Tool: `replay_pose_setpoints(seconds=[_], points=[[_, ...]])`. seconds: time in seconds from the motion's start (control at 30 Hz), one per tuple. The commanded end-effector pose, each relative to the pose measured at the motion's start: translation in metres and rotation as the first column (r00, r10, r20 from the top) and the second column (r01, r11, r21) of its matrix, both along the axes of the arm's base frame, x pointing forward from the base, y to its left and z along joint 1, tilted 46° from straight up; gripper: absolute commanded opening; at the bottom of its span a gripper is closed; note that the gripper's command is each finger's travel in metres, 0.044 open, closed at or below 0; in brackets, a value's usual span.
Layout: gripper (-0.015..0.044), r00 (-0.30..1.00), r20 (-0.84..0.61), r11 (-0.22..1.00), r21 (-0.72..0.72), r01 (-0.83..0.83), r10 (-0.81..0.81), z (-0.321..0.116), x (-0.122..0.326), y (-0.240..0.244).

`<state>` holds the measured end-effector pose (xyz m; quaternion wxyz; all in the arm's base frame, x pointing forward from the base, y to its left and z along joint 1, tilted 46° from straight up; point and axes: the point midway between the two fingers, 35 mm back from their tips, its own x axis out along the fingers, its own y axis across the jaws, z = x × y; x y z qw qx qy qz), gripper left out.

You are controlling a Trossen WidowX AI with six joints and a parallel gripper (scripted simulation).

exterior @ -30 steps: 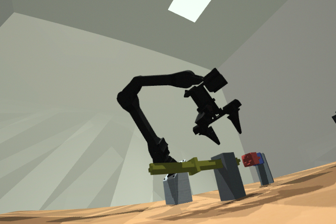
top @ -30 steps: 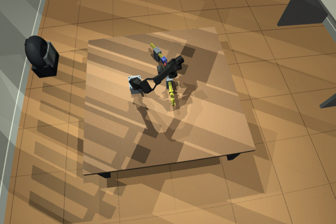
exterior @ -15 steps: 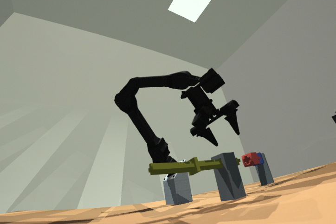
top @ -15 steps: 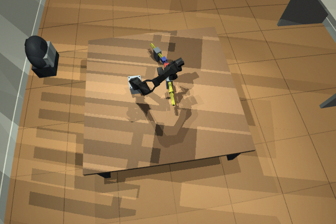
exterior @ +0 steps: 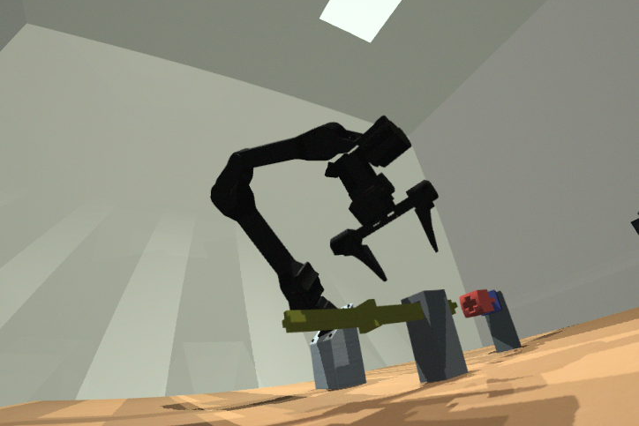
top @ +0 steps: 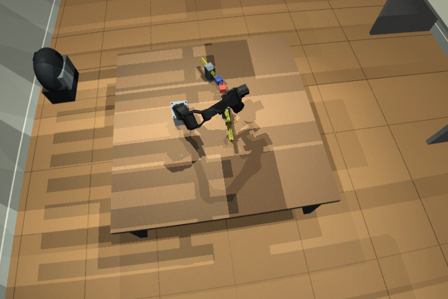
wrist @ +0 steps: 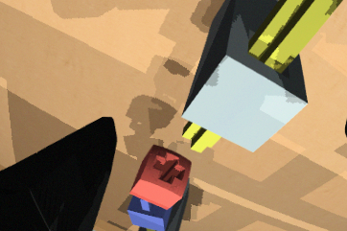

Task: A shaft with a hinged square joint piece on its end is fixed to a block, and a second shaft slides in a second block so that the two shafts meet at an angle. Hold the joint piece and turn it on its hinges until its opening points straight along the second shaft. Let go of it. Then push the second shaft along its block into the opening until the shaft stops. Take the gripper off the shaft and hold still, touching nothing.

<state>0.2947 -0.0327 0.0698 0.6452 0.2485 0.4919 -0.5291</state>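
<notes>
1. The red joint piece [top: 222, 88] [exterior: 480, 302] [wrist: 155, 196] sits on its blue hinge part [top: 218, 80] [exterior: 495, 301] [wrist: 149, 215], unheld. From above it lies near 12 o'clock of the second block [top: 224, 114] [exterior: 436, 332] [wrist: 244, 100].
2. Its cross-shaped opening faces roughly 1 o'clock in the wrist view, towards the second shaft [top: 229, 130] [exterior: 319, 319] [wrist: 307, 15]; the turning looks done, though exact alignment is hard to judge.
3. The block carries the shaft above the tabletop [top: 307, 179] [exterior: 258, 410] [wrist: 48, 57], presumably to guide it straight. Its tip pokes out, apart from the opening.
4. The claw [top: 235, 103] [exterior: 410, 265] [wrist: 238, 125] hangs above, spread almost fully, gripping nothing.
5. Next, probably, grasp the shaft's long part, towards 6 o'clock from above, and push towards 12. A sideways push could bind it or swing the loose joint.
</notes>
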Motion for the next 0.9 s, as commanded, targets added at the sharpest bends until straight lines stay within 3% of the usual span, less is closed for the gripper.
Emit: replay_pose_setpoints(seconds=[0.0, 0.43, 0.87], points=[[0.044, 0.995, -0.05, 0.995, -0.03, -0.092, 0.091, 0.012, 0.0, -0.012], [0.044, 0.866, -0.307, 0.898, -0.072, -0.434, 0.394, 0.056, -0.009, -0.054], [0.044, 0.579, -0.58, 0.723, 0.024, -0.69, 0.572, 0.103, -0.026, -0.092]])
